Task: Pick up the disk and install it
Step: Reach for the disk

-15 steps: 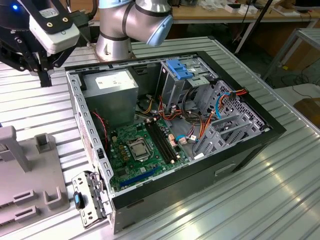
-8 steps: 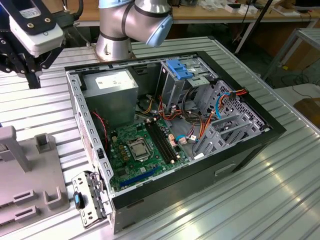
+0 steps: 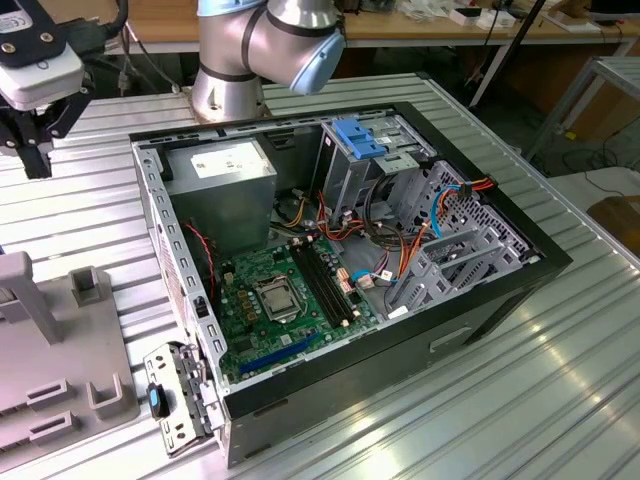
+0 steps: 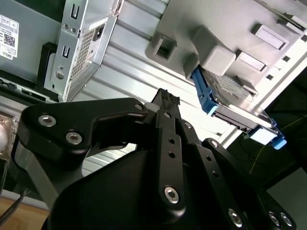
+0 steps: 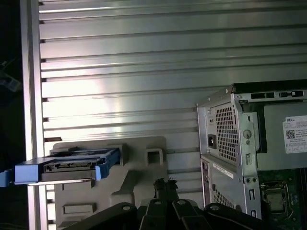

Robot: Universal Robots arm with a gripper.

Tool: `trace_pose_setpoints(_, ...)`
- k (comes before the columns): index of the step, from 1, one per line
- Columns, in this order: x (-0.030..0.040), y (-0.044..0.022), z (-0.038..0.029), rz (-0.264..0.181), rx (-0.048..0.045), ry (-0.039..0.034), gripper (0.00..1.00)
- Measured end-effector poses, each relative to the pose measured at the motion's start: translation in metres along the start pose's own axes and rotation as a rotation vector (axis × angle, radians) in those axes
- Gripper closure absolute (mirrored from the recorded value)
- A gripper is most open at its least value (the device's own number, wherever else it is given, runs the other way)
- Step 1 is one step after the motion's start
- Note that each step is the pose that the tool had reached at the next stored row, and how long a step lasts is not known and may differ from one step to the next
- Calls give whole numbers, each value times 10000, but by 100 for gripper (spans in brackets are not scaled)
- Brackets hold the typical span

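Observation:
The disk is a grey metal drive in a bright blue carrier. It stands on edge in a slot of a grey holder, with a blue tab sticking out at one end. In the second wrist view the disk sits beyond the fingertips, off to one side. My gripper hangs at the exterior view's far left, above the ribbed table, between the holder and the open computer case. Its black fingers meet at the tip, shut, with nothing between them. The same closed tip points down at the table.
The case lies open on the metal table, showing the motherboard, the power supply and a tall grey drive bay topped by a blue bracket, with loose cables beside it. The arm's base stands behind the case. The holder sits at the exterior view's lower left.

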State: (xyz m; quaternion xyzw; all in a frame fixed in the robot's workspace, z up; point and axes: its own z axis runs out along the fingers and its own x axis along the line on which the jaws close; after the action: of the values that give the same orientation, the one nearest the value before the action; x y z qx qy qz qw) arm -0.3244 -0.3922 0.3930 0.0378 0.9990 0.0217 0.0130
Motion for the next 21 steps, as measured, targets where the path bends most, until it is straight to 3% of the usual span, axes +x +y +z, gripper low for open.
trace_pose_setpoints(6,249,12,-4,0,0,-1,89)
trace_pose_setpoints(11,394,57,-4,-1,0,0,89)
trace_pose_setpoints(21,829,69,-11,1,0,0,89)
